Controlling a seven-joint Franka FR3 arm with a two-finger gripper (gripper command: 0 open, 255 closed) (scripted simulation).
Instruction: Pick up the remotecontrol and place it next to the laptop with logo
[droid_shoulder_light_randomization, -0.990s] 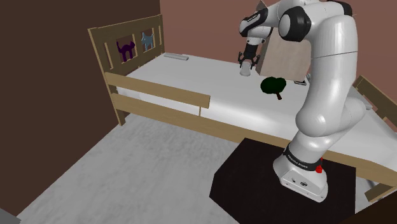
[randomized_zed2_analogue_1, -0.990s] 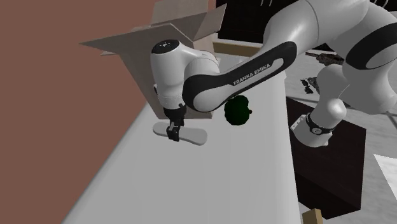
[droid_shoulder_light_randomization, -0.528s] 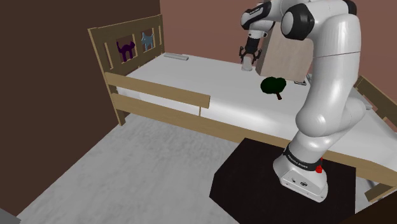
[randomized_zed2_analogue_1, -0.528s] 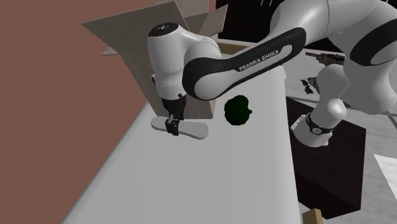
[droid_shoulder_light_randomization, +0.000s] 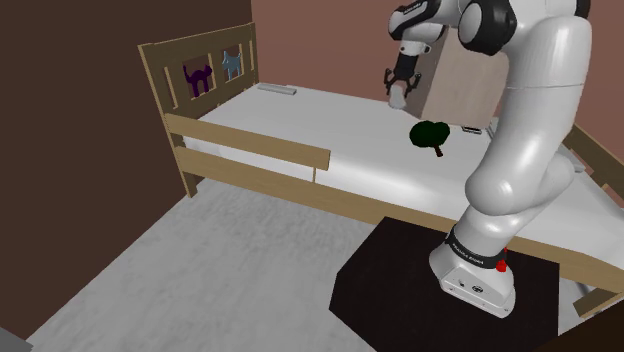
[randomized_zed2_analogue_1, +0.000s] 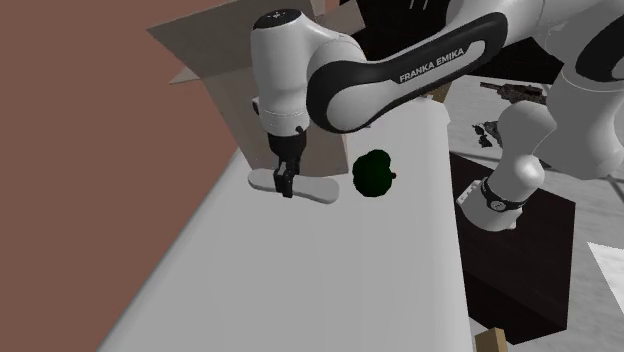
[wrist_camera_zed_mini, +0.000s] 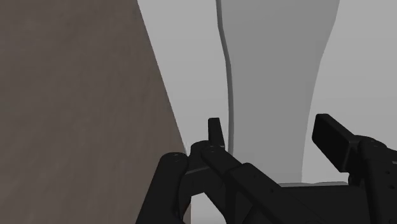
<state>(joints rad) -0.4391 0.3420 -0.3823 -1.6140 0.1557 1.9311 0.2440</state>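
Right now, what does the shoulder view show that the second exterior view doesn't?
Shoulder view's extras: the wooden headboard with cat cut-outs and a flat grey slab near it. Second exterior view's extras: lettering on the white arm, and plainly how the black fingers clasp the pale flat object with rounded ends. Shared: the arm, the dark green lump, the brown cardboard box.

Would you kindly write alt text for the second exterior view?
The black gripper clasps a white flat object above a white bed. A dark green object sits nearby, with a brown box behind.
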